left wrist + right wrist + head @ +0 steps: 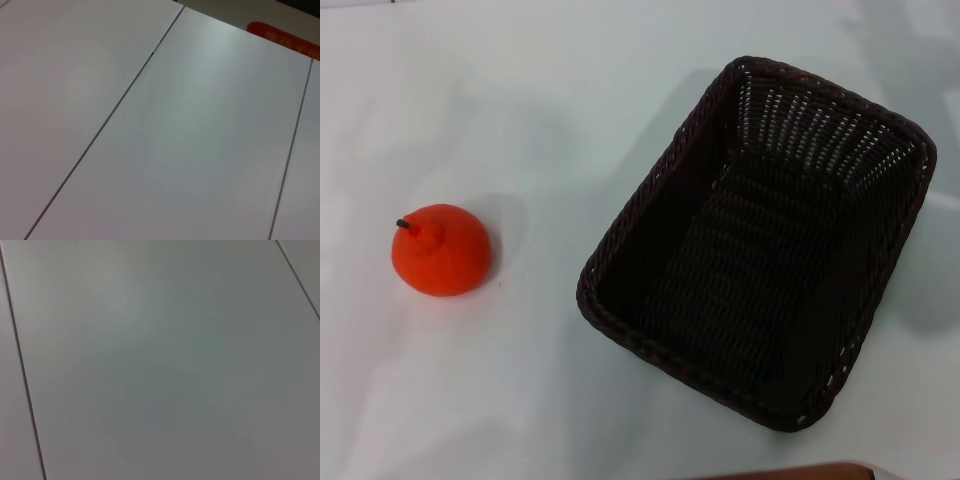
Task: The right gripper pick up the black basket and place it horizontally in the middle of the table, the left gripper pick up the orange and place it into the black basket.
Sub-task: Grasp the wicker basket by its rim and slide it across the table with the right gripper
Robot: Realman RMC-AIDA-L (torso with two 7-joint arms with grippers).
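Note:
The black basket (760,240) stands on the white table (540,90) at the right of the head view. It is turned at an angle, with its long side running from near left to far right, and it is empty. The orange (441,249) sits on the table at the left, well apart from the basket, its dark stem pointing left. Neither gripper shows in any view. Both wrist views show flat white panels with thin seams.
A brown edge (790,472) shows at the bottom of the head view, below the basket. In the left wrist view a red sign with white lettering (285,37) lies at the far side of the white panels.

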